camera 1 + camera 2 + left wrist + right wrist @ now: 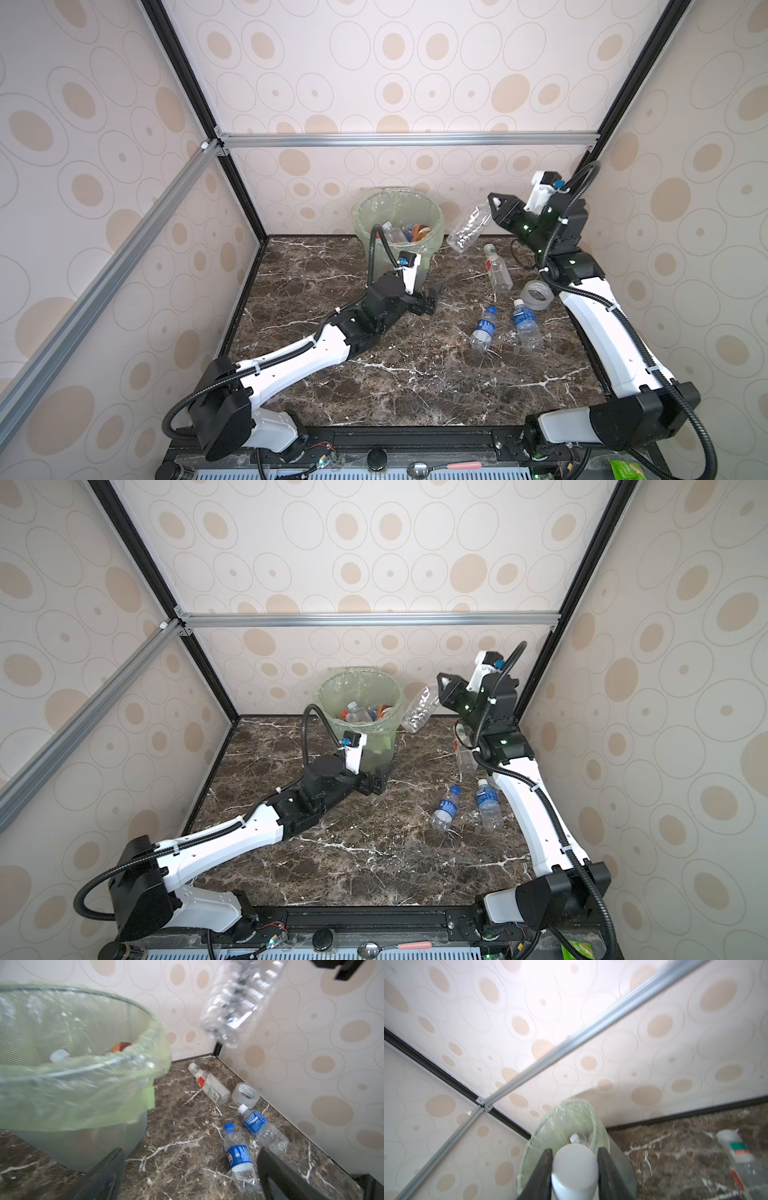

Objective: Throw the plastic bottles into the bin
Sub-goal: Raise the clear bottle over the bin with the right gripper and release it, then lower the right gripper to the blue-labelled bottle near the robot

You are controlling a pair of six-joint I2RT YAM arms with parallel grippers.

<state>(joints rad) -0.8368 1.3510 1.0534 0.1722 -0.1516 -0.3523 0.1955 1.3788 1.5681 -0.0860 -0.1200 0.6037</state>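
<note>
A: Right claw point(496, 208)?
B: Clamped on the cap of a clear bottle point(468, 229), raised just right of the bin point(365, 218).
A: Left claw point(430, 299)?
B: Wide apart, empty, raised before the bin. 3 bottles point(484, 328) lie right of the bin; others point(390, 232) sit inside.

Cream wall panels point(415, 83) printed with beige ovals, braced by aluminium rails point(407, 139), enclose a brown white-veined marble tabletop point(415, 395).
</note>
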